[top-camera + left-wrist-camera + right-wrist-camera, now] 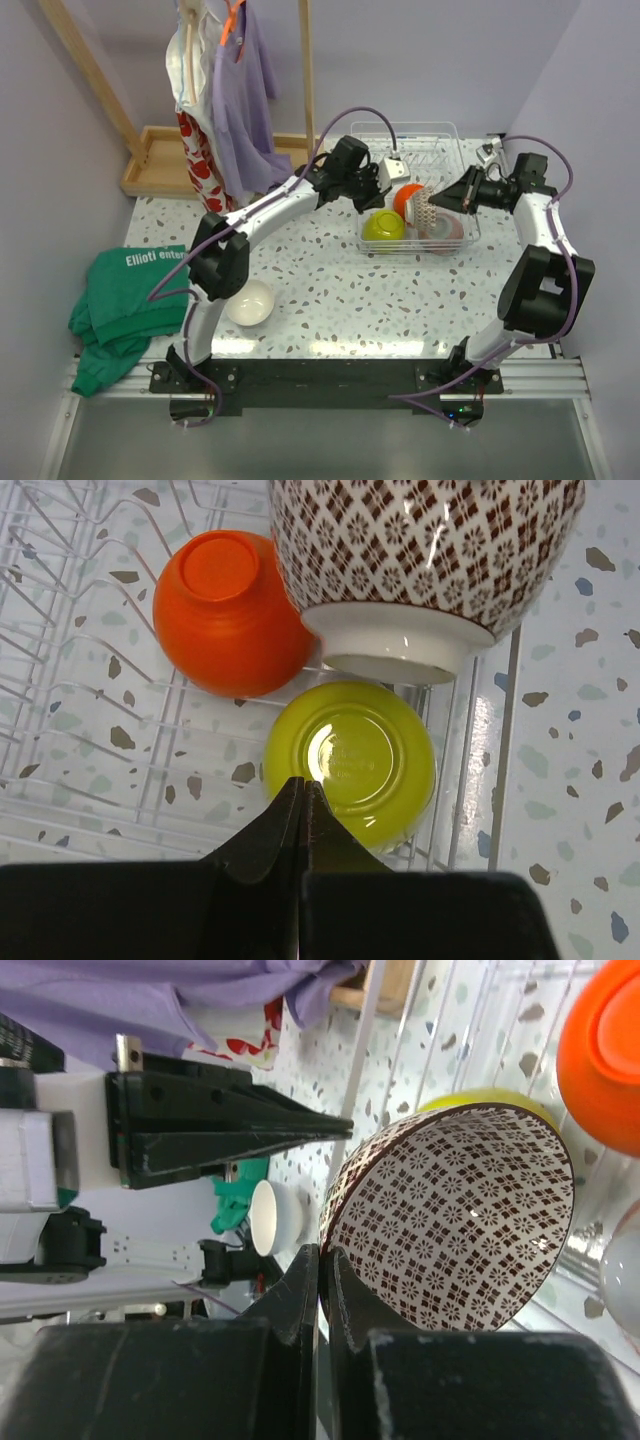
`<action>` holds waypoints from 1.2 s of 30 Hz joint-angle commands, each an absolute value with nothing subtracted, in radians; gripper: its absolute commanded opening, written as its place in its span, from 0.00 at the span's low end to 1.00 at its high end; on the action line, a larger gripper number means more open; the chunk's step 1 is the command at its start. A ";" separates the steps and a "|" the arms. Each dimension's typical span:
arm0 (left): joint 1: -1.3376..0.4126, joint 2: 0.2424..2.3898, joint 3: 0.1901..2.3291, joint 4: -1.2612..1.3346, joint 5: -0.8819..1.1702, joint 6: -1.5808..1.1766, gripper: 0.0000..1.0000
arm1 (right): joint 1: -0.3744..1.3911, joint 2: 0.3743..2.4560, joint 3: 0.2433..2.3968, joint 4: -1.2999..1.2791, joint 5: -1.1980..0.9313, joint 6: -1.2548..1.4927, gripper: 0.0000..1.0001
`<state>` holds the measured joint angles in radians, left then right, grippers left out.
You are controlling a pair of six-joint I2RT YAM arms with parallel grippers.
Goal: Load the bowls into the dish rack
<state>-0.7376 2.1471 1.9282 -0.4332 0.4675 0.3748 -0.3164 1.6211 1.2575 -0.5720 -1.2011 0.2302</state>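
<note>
**Patterned bowl hangs on edge over the rack's right side, in the right pincer**

The right pincer (322, 1255) is clenched on the rim of the patterned bowl (460, 1220), one finger inside the lip and one outside. The bowl stands on edge. Its mouth opens to the right, toward the arm that holds it, and its white foot points left.

It sits over the near-right part of the dish rack (430, 126). Just to its left are the lime green bowl (350, 760) and the orange bowl (225, 610), both already among the prongs with their bases turned up. In the left wrist view the patterned bowl's foot overlaps the lime bowl's edge. I cannot tell whether the two touch, or whether the bowl rests on the wires yet.

That is what the move depends on, as I judge it. A pinkish bowl already sits low in the rack just right of the patterned one and the neighbours crowd its left, so it should go down, not leftward, before the pincer lets go.

The left pincer (303, 785) is clenched on nothing, its tips pressed together above the lime bowl.

A pale bowl (250, 303) sits upright on the surface (330, 290) at the near left. It is well apart from the rack and beside the left arm's base, so the left arm is nearer to it.
</note>
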 commanded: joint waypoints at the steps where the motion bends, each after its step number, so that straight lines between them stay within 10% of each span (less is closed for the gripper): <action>1: -0.761 2.187 2.026 -0.385 0.474 0.345 0.00 | -0.337 1.647 1.321 -0.804 -1.276 0.014 0.00; 24: -0.847 2.252 2.060 -0.405 0.514 0.373 0.00 | -0.400 1.818 1.325 -0.890 -1.261 -0.136 0.00; 36: -0.850 2.261 2.074 -0.393 0.514 0.362 0.00 | -0.410 2.019 1.456 -1.592 -1.462 -0.778 0.00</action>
